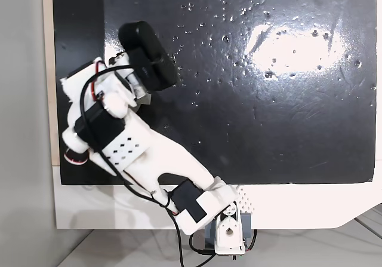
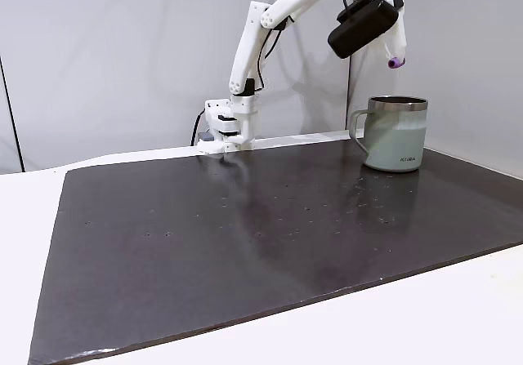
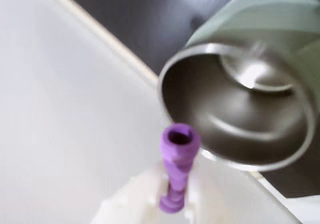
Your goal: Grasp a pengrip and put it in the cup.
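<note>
Item: gripper (image 3: 175, 204), recorded by me from the remote station. Its white fingers (image 3: 135, 199) were pinched on the pengrip (image 3: 176, 156), which stood out past the tips with its hollow end toward the wrist camera. Position: in a fixed view the gripper (image 2: 392, 55) hung high above the cup (image 2: 395, 133), the purple pengrip (image 2: 395, 62) poking out below the tip, apart from the rim and roughly over it. In the wrist view the pengrip sat just off the near edge of the cup (image 3: 240, 108) mouth, so I judged it not quite centred over the opening. Cup: upright, steel inside showing bare as far as the blur allowed, handle toward the arm's base in the side fixed view. Progress: grasp done, carry to the cup almost done; left to do were a small shift over the opening, perhaps a descent, and the release. Surroundings: the black mat (image 2: 245, 242) lay open and bare apart from pale specks. In the top fixed view the arm (image 1: 149, 153) reached over the mat's left edge, with the pale border strip (image 1: 48, 70) just beside it. Room above and around the cup looked free; the rim was the one edge I judged could catch the pengrip.
</note>
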{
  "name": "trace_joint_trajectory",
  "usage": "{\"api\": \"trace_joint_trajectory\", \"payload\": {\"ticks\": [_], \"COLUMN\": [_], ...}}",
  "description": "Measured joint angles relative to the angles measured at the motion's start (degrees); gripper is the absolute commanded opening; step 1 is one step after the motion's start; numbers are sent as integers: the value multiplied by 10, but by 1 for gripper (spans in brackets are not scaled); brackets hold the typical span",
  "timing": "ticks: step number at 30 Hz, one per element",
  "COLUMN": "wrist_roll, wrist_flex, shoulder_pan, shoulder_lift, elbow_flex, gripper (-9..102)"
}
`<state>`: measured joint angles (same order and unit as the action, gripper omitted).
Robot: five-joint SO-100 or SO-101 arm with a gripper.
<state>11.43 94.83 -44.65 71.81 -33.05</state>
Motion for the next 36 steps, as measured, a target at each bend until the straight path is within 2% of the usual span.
{"api": "trace_joint_trajectory", "payload": {"ticks": [7,19,20,26,36], "wrist_roll": [-14,-33,-33,-32,-32], "wrist_flex": [38,58,58,58,58], "shoulder_pan": [-45,-35,-30,-18,-18], "shoulder_lift": [-61,-61,-61,-61,-61], "elbow_flex": [105,119,119,119,119], "gripper": [0,1,2,38,40]}}
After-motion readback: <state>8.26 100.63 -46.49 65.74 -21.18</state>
